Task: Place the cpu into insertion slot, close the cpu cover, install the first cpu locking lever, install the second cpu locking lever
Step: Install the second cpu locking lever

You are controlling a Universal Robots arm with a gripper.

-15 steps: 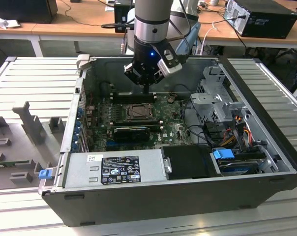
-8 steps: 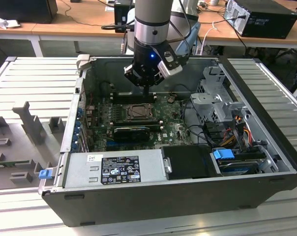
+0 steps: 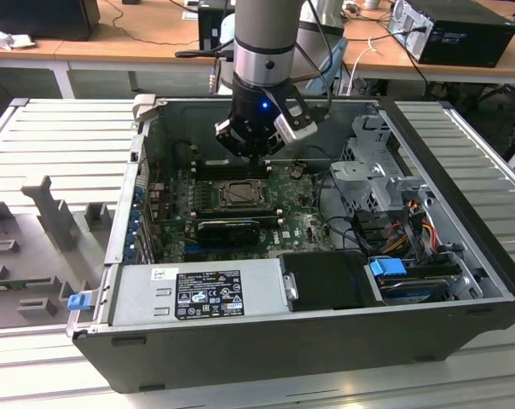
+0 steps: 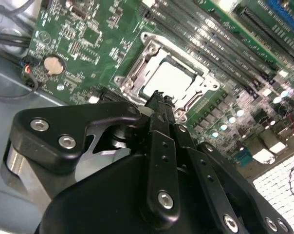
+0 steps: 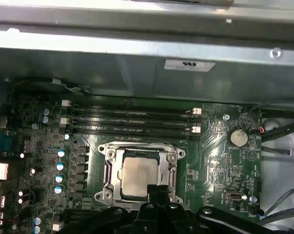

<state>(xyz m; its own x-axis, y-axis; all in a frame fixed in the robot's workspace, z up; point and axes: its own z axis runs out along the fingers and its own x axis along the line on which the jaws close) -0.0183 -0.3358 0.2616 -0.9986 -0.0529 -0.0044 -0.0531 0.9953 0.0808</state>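
The cpu [image 5: 141, 176] lies seated flat in the insertion slot [image 5: 107, 171] with the cpu cover [image 5: 170, 157] down around it, so the claw [image 4: 159, 97], pinched narrow and empty, hovers just beside its edge.

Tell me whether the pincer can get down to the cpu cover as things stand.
Probably yes. The pincer hangs right above the cpu cover, whose frame lies down around the cpu on the green circuit board. No cable or part crosses the space between them in both wrist views.
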